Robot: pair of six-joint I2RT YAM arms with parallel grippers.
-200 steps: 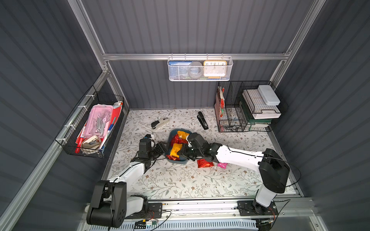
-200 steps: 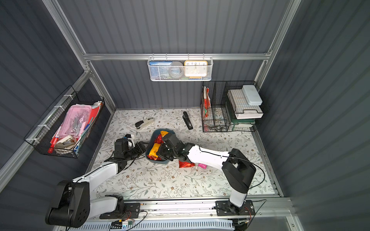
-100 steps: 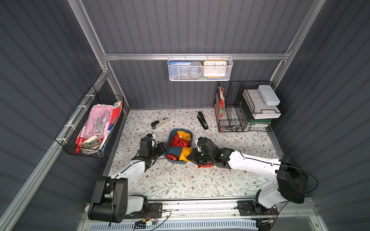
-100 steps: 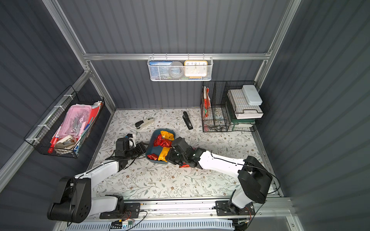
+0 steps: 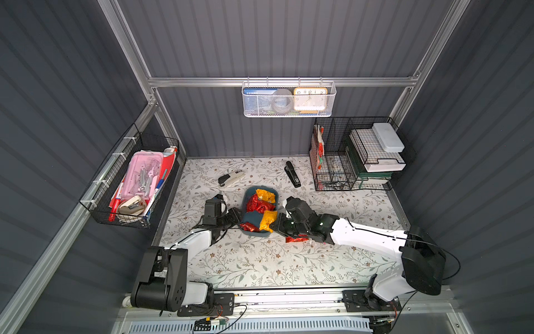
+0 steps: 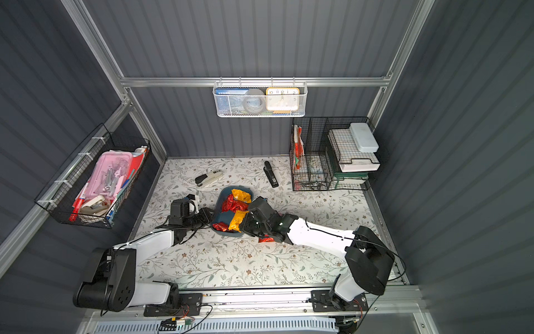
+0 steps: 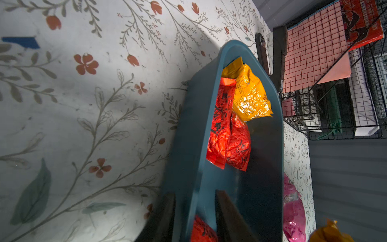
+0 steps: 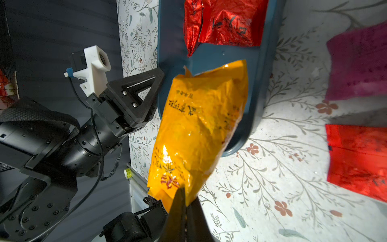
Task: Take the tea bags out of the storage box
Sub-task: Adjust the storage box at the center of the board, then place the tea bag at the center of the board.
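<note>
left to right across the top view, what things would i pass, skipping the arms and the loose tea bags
black wire basket on the side wall → white stapler → storage box → black stapler → black wire rack

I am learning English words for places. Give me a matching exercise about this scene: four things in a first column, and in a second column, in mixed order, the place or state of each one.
Column A
1. right gripper
2. left gripper
3. pink tea bag
4. clock

Column B
a. in the white mesh basket hanging on the back wall
b. lying on the table, outside the storage box
c. shut on an orange-yellow tea bag
d. one finger on each side of the storage box wall

Right pairs: 1-c, 2-d, 3-b, 4-a
</note>
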